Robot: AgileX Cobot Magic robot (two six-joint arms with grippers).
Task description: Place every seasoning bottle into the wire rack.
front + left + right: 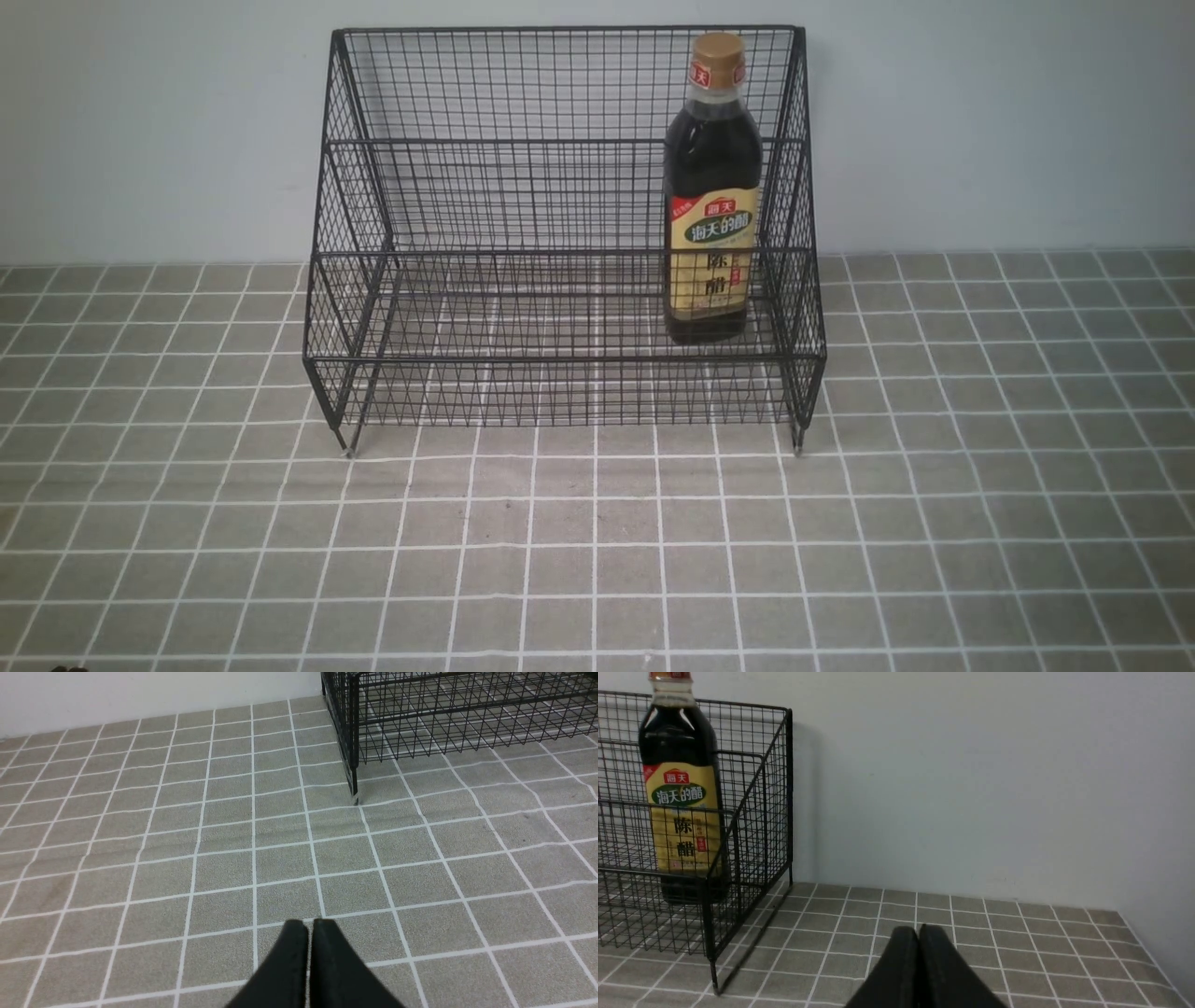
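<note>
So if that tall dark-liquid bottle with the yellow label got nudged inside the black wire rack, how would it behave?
The tall dark-liquid bottle with the yellow label looks nearly full, so probably heavy. Tall and narrow on a mesh floor, it could tip, though the black wire rack would likely catch it. Its glossy body may be slippery.

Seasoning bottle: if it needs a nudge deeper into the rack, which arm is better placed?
Right, probably. The seasoning bottle stands upright at the wire rack's right end, close in the right wrist view; the left wrist view shows only the rack's other corner.
</note>
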